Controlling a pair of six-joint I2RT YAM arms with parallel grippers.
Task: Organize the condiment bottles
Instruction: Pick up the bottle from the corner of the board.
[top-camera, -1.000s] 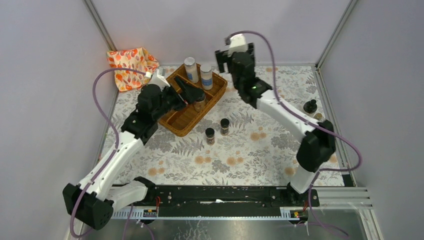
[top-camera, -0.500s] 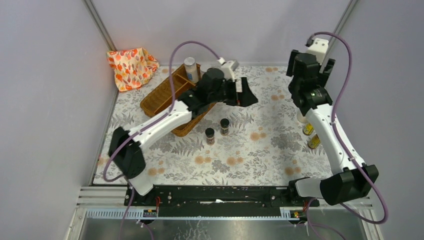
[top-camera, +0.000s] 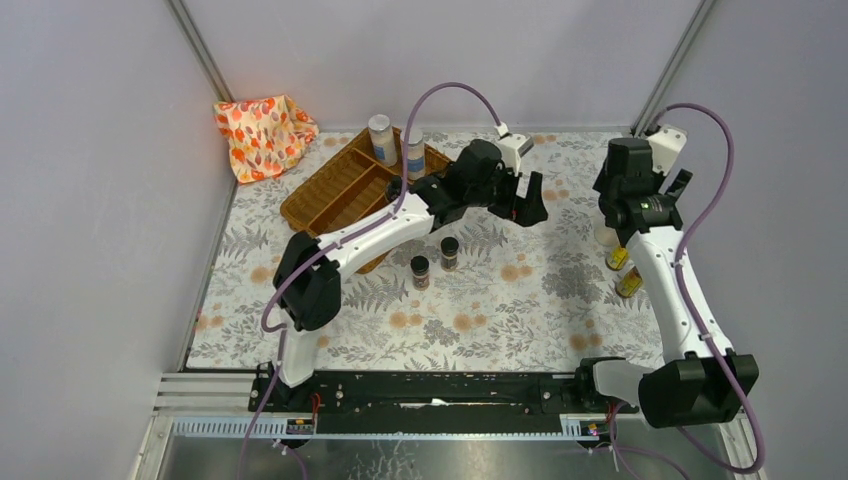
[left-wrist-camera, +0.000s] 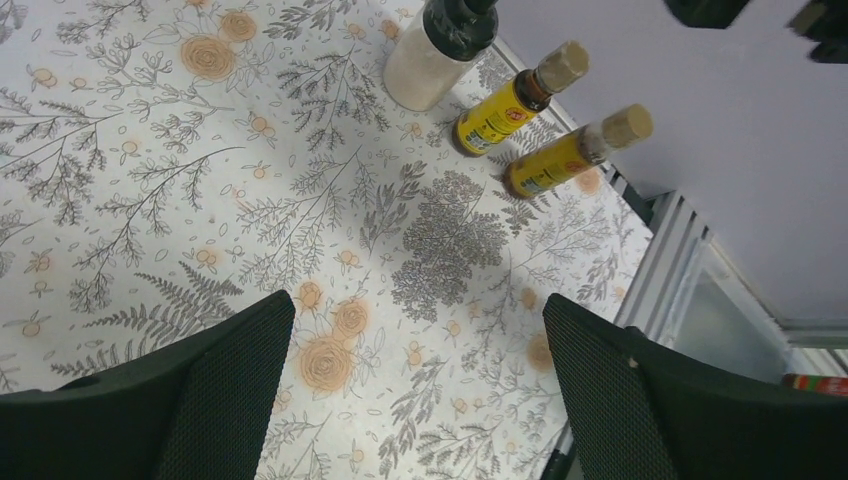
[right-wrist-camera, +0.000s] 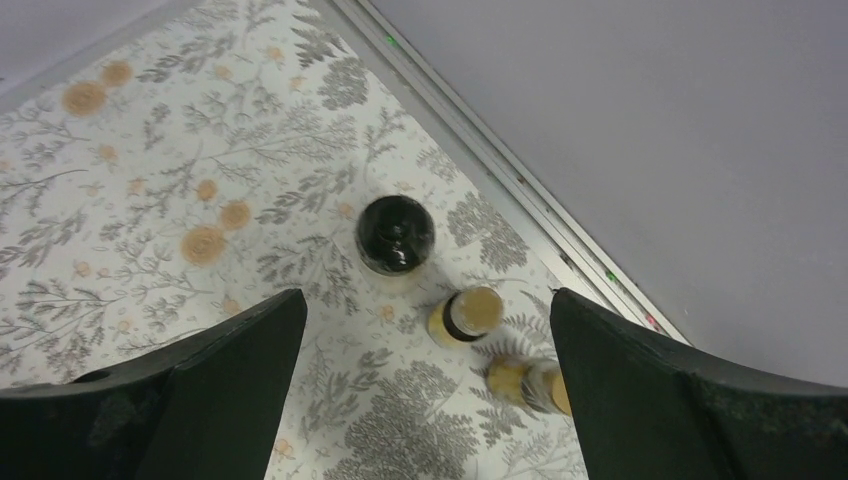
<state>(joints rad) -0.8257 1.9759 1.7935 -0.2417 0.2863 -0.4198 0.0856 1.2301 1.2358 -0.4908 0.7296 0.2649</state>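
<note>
- L end effector (left-wrist-camera: 415, 310): fingers wide apart, empty, hanging over the table (top-camera: 520, 310), center-right.
- R end effector (right-wrist-camera: 425, 300): spread too, nothing in it, above a black-capped white bottle (right-wrist-camera: 395, 233) + 2 yellow bottles (left-wrist-camera: 505, 105) by the right edge.
- 2 silver-lidded jars (top-camera: 381, 135) stand in the wicker tray (top-camera: 340, 190), far end.
- 2 dark spice jars (top-camera: 420, 271) on the table near the tray.

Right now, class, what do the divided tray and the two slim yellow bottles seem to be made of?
Tray: woven wicker or rattan, matte brown; a fine ribbed texture shows. Slim yellow bottles: glossy, glass or plastic, cannot tell which; printed labels wrap them. Their caps: matte tan, perhaps cork or plastic.
</note>
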